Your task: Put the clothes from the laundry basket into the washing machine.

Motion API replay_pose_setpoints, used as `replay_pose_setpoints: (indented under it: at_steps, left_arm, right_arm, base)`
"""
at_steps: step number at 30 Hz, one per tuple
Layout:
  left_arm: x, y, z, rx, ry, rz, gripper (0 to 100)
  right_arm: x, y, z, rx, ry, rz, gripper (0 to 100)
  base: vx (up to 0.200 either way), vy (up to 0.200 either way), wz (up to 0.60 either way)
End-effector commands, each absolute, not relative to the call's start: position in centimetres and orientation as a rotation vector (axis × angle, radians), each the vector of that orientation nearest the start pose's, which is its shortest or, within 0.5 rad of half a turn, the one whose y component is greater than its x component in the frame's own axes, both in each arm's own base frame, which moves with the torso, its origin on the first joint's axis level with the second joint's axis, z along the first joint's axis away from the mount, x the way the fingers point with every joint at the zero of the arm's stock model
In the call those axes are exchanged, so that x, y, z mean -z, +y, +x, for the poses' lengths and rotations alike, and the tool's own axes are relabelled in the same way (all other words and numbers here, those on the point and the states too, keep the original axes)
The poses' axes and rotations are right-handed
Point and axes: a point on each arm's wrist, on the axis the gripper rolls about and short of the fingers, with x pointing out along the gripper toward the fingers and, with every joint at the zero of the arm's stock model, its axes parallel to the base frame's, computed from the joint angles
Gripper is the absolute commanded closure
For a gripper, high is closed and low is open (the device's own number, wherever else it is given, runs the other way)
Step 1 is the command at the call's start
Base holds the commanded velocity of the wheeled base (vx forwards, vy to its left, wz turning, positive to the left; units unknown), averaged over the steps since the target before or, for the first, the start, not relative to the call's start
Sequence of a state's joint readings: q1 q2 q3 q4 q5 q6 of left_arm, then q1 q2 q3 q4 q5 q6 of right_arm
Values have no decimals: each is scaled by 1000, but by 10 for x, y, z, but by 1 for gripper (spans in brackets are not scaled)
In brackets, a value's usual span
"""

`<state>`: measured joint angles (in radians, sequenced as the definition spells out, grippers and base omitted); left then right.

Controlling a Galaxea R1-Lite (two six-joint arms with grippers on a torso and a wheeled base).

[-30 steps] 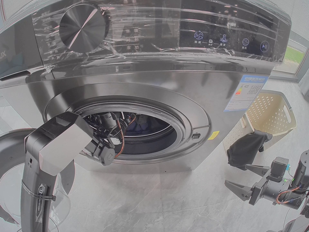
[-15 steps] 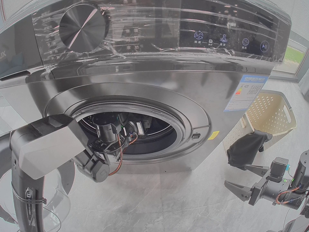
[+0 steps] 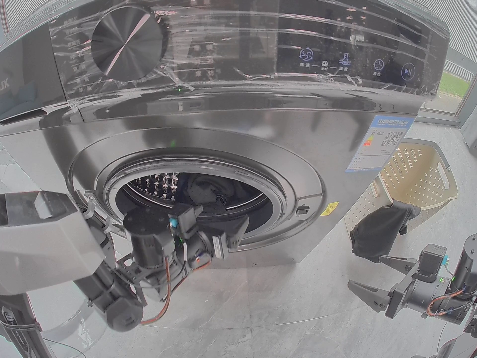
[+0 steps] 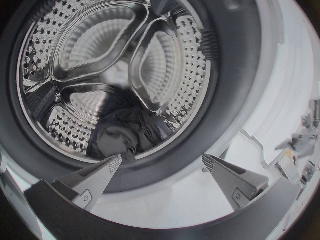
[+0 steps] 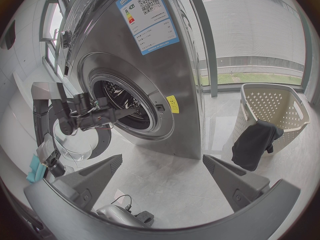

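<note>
The washing machine (image 3: 308,140) stands with its round opening toward me, and a dark heap of clothes (image 3: 213,192) lies in the bottom of the drum (image 4: 100,60). My left gripper (image 4: 161,159) is open and empty, just outside the opening's lower rim and pointing in at the clothes (image 4: 123,134). The beige laundry basket (image 3: 422,175) stands on the floor to the machine's right, with a dark garment (image 3: 380,227) draped over its near rim. Low over the floor in front of that garment, my right gripper (image 3: 366,272) is open and empty. The right wrist view has the basket (image 5: 276,110) and garment (image 5: 253,144) at its right side.
The machine's round door (image 5: 83,144) hangs open at the left, close under my left arm. Grey tiled floor (image 3: 278,304) stretches between the machine's front and the basket. A glass wall (image 5: 260,34) runs behind the basket.
My left arm has pulled back out of the drum, leaving the dark clothes inside. The right arm, basket and draped garment have not moved.
</note>
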<state>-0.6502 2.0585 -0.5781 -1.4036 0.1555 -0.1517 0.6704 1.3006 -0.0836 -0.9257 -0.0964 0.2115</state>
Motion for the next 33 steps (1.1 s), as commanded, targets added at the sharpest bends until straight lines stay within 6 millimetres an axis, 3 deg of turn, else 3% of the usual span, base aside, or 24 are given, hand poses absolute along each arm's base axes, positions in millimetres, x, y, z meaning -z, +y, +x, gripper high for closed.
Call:
replay_pose_setpoints:
  at_steps: [1,3,4,7,15,19,23,33]
  left_arm:
    - [-94,-190,187,632,124,-91,0]
    - [-96,-185,177,641,121,-72,0]
    - [-106,-169,156,647,107,-64,0]
    - [-120,-147,128,665,70,-85,0]
    - [-143,-99,95,557,18,-105,0]
    - [-145,-77,87,486,27,-91,0]
    - [-150,-47,67,419,-25,-120,0]
    - [-130,-8,23,335,-41,-89,0]
  right_arm:
    - [-123,87,113,-538,318,101,0]
    - [-123,85,111,-539,311,102,0]
    - [-125,81,108,-536,292,106,0]
    - [-129,76,103,-531,257,122,0]
    - [-139,58,87,-490,143,150,0]
    - [-144,50,81,-462,79,148,0]
    - [-142,39,74,-401,69,132,0]
    - [-139,16,51,-239,8,117,0]
  base:
    - [0,0,0]
    - [0,0,0]
    - [0,0,0]
    - [0,0,0]
    - [-125,0,0]
    - [-200,0,0]
    - [-200,0,0]
    - [-200,0,0]
